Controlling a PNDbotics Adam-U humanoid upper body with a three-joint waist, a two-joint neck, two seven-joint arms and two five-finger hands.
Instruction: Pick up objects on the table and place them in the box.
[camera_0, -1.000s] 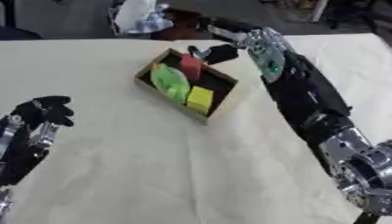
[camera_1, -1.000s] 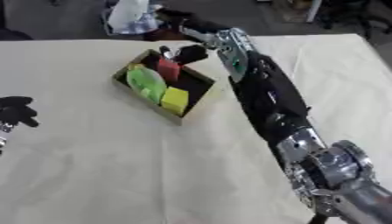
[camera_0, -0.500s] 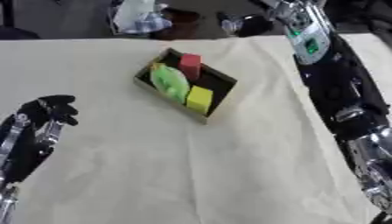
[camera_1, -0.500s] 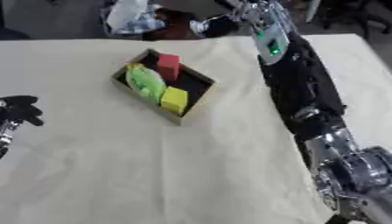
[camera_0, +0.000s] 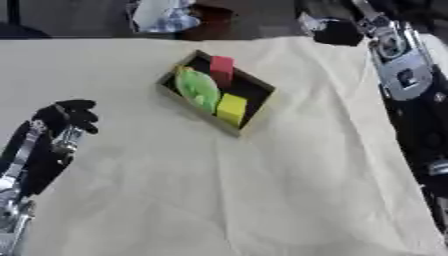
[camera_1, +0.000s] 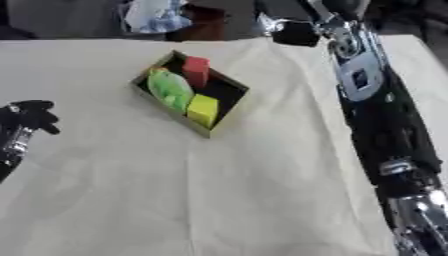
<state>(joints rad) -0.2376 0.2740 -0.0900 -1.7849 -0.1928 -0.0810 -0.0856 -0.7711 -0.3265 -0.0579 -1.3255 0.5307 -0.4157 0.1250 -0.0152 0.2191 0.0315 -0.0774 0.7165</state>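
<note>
Centrally, the box (camera_0: 217, 92) lies well apart from the right hand (camera_0: 335, 32), open and holding two blocks and a green object, at the counter's (camera_0: 262, 200) far edge.

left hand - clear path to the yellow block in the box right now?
Probably yes. The left robot hand rests at the table's left side, and only bare cloth lies between it and the box. The yellow block sits uncovered, beside the green object.
</note>
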